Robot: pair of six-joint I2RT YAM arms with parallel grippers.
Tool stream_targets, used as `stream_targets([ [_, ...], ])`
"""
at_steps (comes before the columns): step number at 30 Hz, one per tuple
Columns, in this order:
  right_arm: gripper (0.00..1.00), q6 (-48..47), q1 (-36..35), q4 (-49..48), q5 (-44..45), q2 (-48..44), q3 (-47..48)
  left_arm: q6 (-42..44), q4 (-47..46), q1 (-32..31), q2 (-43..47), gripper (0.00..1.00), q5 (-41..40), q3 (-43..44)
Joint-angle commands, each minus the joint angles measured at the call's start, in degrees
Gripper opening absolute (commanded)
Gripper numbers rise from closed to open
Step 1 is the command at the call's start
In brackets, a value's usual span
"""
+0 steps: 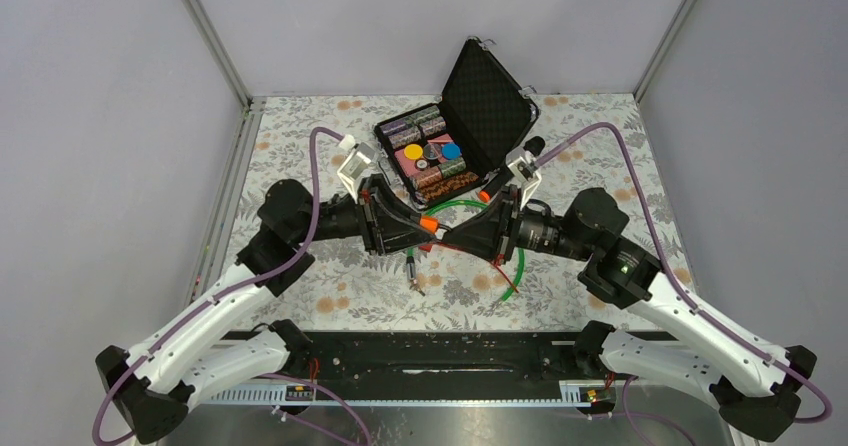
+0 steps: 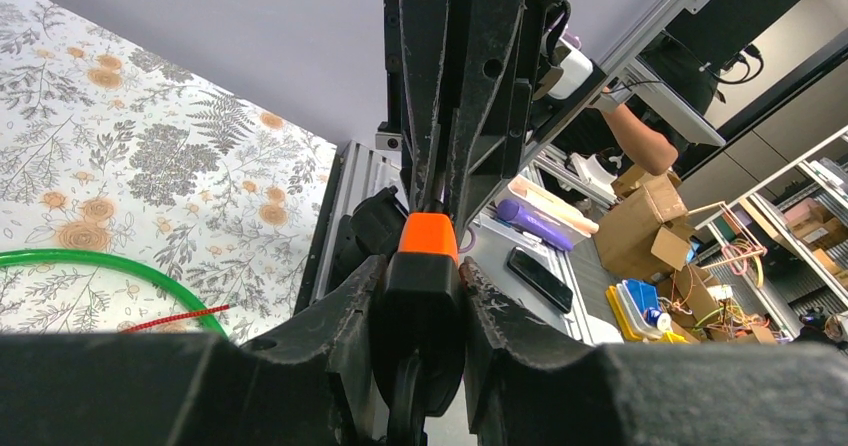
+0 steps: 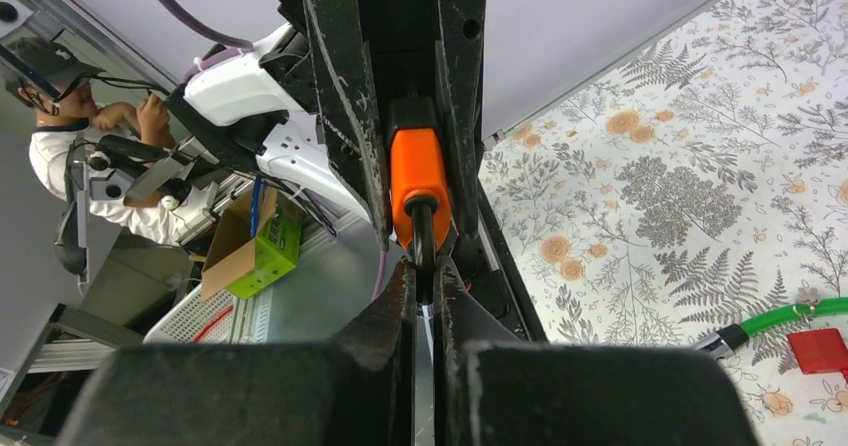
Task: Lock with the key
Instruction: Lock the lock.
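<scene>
While the left pincer [image 2: 424,296] clamps the orange-tipped lock [image 2: 428,238] steady above the tabletop, the right pincer [image 3: 424,276] is clenched on what seems to be the key [image 3: 420,236], seated at the lock's six o'clock end for turning.

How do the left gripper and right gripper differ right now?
The left gripper is clamped round the wide black, orange-capped lock; the right gripper pinches only a thin dark piece at that cap. The left gripper's jaws stand apart; the right gripper's nearly touch. Both meet at the lock.
</scene>
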State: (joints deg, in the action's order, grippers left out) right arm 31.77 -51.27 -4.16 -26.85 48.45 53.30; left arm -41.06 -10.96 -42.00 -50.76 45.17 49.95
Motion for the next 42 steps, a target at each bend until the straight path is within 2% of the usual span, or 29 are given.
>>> stream_targets([
  [1,0.00,1.1,-1.4,-10.5,2.5,3.5,0.2,1.0,2.2,-3.6,-4.8,0.00,-0.8,-3.5],
  [3,0.00,-0.8,-1.4,-8.0,4.7,2.4,0.0,3.0,5.2,-3.4,-3.5,0.00,-3.7,-2.7],
  [8,0.00,-10.2,-1.4,7.4,11.5,-1.7,0.5,8.3,13.3,-1.1,-1.5,0.02,-5.9,1.8],
  [10,0.00,-14.6,-1.4,14.2,14.0,-3.3,1.8,10.7,15.2,0.0,-1.1,0.24,-5.8,3.0],
  [13,0.00,-20.7,-1.4,21.9,14.6,-5.1,3.8,13.8,16.9,1.0,-1.3,0.70,-5.7,4.5],
  [17,0.00,-29.6,-1.4,32.6,9.2,-4.6,7.5,18.4,15.6,1.1,-0.9,0.88,-9.3,3.2],
  [21,0.00,-35.5,-1.4,37.7,2.8,-3.4,7.2,18.8,6.2,1.1,-1.2,0.89,-4.6,-3.1],
  [26,0.00,-40.2,-1.4,42.2,-1.1,1.6,8.7,19.0,-1.8,0.1,-5.2,0.87,7.2,-6.0],
  [30,0.00,-42.3,-1.4,45.2,-4.5,7.4,11.9,24.2,4.4,-2.5,-11.5,0.79,12.6,-3.7],
  [36,0.00,-42.9,-1.4,45.4,-4.6,11.0,14.4,26.9,4.8,-4.6,-14.4,0.71,13.3,-6.0],
  [42,0.00,-42.6,-1.4,44.8,-5.3,11.4,15.3,26.7,4.8,-4.7,-15.3,0.49,13.7,-5.8],
])
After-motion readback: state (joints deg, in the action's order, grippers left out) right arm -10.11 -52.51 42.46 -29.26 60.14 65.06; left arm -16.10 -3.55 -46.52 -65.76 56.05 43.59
